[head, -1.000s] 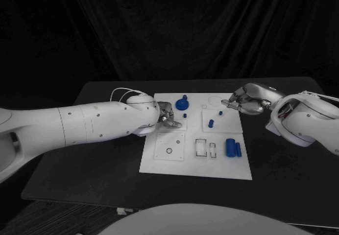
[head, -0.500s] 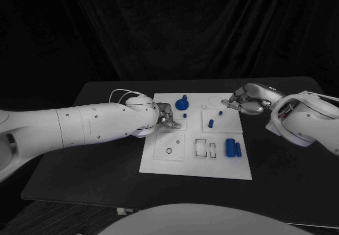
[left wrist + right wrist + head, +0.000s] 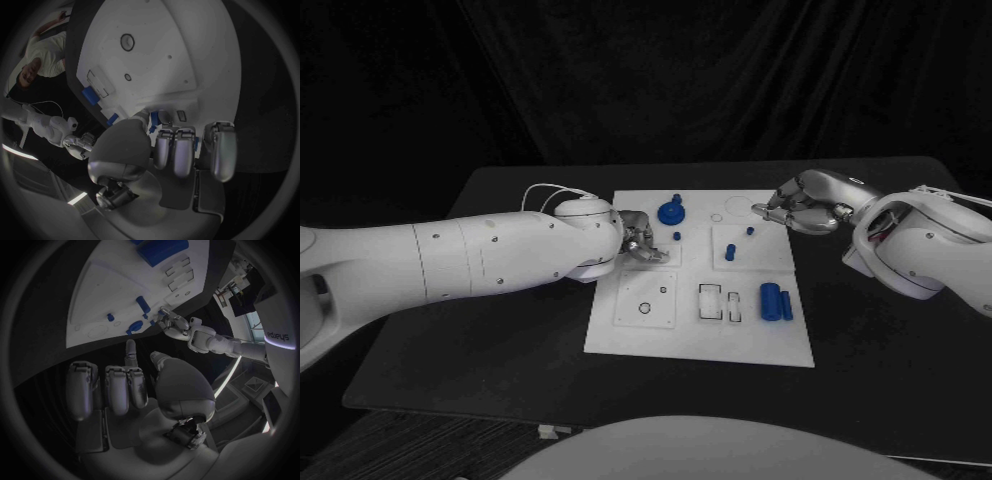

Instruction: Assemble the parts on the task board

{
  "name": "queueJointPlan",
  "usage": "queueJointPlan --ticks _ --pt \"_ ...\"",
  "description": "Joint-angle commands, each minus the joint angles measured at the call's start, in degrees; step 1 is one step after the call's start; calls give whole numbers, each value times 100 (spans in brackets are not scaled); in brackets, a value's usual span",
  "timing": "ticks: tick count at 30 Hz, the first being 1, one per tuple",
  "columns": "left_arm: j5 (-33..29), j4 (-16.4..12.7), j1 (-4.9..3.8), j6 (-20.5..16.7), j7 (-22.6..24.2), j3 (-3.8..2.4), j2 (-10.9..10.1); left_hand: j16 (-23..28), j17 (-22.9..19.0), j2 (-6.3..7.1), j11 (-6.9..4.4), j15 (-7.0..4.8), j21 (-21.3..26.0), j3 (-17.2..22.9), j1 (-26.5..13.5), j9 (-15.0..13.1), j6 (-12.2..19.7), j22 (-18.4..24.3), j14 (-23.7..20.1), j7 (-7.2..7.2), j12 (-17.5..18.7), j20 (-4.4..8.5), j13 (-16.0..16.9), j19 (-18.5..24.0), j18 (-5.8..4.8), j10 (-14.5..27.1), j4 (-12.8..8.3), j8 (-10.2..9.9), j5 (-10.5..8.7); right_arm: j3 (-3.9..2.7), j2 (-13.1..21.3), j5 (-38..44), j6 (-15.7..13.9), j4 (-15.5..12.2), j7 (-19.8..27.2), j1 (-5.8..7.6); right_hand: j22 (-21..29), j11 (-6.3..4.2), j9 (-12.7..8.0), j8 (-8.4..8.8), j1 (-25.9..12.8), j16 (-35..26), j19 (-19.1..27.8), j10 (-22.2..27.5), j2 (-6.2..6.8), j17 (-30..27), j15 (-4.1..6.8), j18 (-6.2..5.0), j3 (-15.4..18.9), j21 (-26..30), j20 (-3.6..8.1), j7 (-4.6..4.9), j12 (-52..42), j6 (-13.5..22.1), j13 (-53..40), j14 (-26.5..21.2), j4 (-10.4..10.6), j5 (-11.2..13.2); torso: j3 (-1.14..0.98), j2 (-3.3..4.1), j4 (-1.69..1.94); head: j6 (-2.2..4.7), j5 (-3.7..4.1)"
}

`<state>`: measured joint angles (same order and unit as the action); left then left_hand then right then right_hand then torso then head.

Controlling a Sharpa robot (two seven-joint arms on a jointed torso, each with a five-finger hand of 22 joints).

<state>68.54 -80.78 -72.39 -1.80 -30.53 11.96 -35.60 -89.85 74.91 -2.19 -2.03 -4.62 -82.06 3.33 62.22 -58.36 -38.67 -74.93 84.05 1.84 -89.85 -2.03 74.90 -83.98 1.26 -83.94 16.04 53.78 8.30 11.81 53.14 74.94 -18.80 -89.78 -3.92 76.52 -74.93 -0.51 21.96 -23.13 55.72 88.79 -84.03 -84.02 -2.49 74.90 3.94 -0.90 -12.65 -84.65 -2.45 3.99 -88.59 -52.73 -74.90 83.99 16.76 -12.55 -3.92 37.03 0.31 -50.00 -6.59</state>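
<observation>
At 9 o'clock of task board (image 3: 698,330): left hand (image 3: 642,243), fingers curled over the board, grasp cannot be told.
At 2 o'clock: right hand (image 3: 790,213), fingers curled in, holding nothing.

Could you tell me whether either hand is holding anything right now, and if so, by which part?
It cannot be told for the left hand, fingers curled at the task board. The right hand holds nothing.

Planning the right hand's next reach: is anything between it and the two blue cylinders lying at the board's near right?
Nothing visible blocks it. The right hand hovers over the board's far right edge; the cylinders lie nearer the robot on bare board. The small upright pegs stand off that line, toward the middle. The left hand is on the other side.
</observation>
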Motion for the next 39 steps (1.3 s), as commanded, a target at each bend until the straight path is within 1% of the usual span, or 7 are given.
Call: queueJointPlan --ticks 1,9,12,17,23,34,39 --pt "-78 -15 28 3 77 13 5 -15 1509 4 -35 -42 -13 -33 74 -6 9 -1269 595 -29 -15 50 1510 -226 54 -606 8 29 39 -4 8 9 36 -4 -102 -14 -1298 19 7 -36 9 -27 -267 -402 -28 1191 -17 -68 -22 32 -24 3 38 37 -1162 516 0 24 0 2 1 0 -5" --pt "-78 -6 20 -62 120 13 6 -15 1509 44 -29 -41 -7 -133 -33 -117 109 -1267 595 -16 -15 54 1510 -223 55 -606 58 32 30 -4 8 9 46 -1 -110 -14 -1298 19 7 -36 9 -27 -267 -402 -28 1191 -17 -68 -22 32 -24 3 38 37 -1162 516 0 24 1 2 2 0 4" --pt "-78 -4 15 -69 134 13 10 -15 1509 63 -20 -34 -5 -267 -191 -195 173 -1267 595 -6 -15 50 1510 -221 55 -606 66 18 124 -4 6 9 51 0 -112 -14 -1298 19 7 -36 9 -27 -267 -402 -28 1191 -17 -68 -22 32 -24 3 38 37 -1162 516 0 24 -2 1 1 0 -1" --pt "-78 -12 7 -96 167 12 9 -15 1509 69 -19 -33 -5 -290 -209 -209 179 -1267 595 -5 -15 50 1510 -222 55 -606 64 18 129 -4 5 9 60 1 -115 -14 -1298 19 7 -36 9 -27 -267 -402 -28 1191 -17 -68 -22 32 -24 3 38 37 -1162 516 0 24 3 4 3 0 8" --pt "-78 -25 -10 -100 165 12 -1 -15 1509 82 -19 -32 -16 -311 -216 -222 180 -1270 595 -5 -15 49 1510 -227 53 -606 59 21 129 -4 7 9 75 1 -120 -14 -1298 19 7 -36 9 -27 -267 -402 -28 1191 -17 -68 -22 32 -24 3 38 37 -1162 516 0 24 -1 4 1 0 -3" --pt "-78 -28 -65 -19 109 12 -2 -15 1509 91 -18 -31 -16 -376 -243 -270 188 -1270 595 -6 -15 48 1510 -227 53 -606 60 30 61 -4 7 9 84 1 -125 -14 -1298 19 7 -36 9 -27 -267 -402 -28 1191 -17 -68 -22 32 -24 3 38 37 -1162 516 0 24 1 0 0 0 6" --pt "-78 -22 -111 73 42 12 9 -15 1509 68 -19 -32 -19 -374 -236 -282 184 -1271 595 -8 -15 47 1510 -229 52 -606 57 34 52 -4 4 9 104 4 -137 -14 -1298 19 7 -36 9 -27 -267 -402 -28 1191 -17 -68 -22 32 -24 3 38 37 -1162 516 0 24 -1 2 0 0 -14"
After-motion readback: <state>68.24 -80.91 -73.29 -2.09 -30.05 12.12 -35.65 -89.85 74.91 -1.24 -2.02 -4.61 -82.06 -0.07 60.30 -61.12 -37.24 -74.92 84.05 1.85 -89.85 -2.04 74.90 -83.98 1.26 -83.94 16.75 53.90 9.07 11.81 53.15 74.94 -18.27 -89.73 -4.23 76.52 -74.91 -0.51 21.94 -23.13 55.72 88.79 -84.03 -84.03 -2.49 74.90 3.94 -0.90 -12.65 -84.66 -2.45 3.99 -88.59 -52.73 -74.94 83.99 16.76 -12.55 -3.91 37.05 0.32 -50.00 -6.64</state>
